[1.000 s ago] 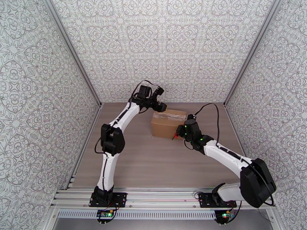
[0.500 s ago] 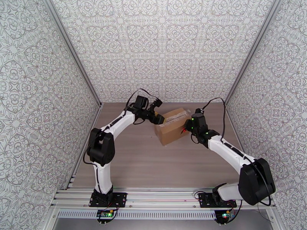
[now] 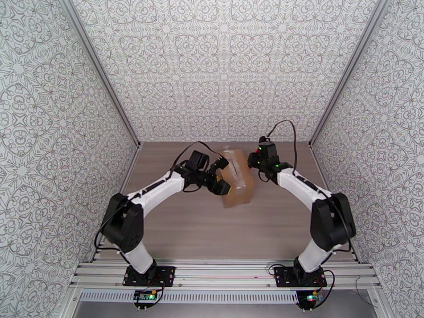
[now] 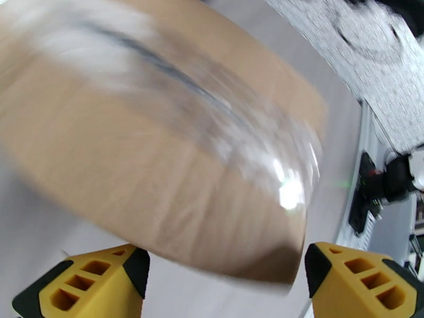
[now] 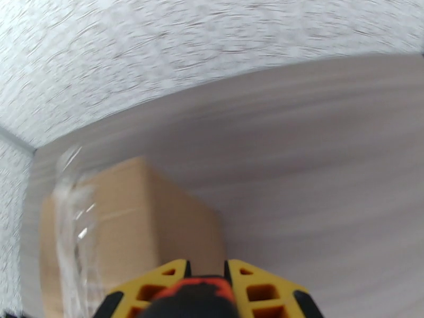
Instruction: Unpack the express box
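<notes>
The express box (image 3: 237, 178) is a brown carton with shiny tape along its top seam, blurred and lying end-on mid-table. My left gripper (image 3: 221, 182) holds its near left end. In the left wrist view the wide-set yellow fingers (image 4: 95, 282) flank the box (image 4: 159, 155) at its end face, so the left gripper (image 4: 228, 271) is shut on it. My right gripper (image 3: 254, 166) hovers by the box's far right corner, shut on a red-and-black utility knife (image 5: 193, 295). From the right gripper (image 5: 206, 268), the box (image 5: 132, 229) lies ahead to the left.
The wooden table (image 3: 212, 234) is enclosed by patterned walls (image 3: 222, 75) on three sides. An aluminium rail (image 3: 222, 271) with both arm bases runs along the near edge. Bare tabletop lies between the box and the rail.
The box has swung from lying crosswise to pointing away and moved nearer, turning with my left gripper. My right gripper went from the box's near right side to its far right corner.
</notes>
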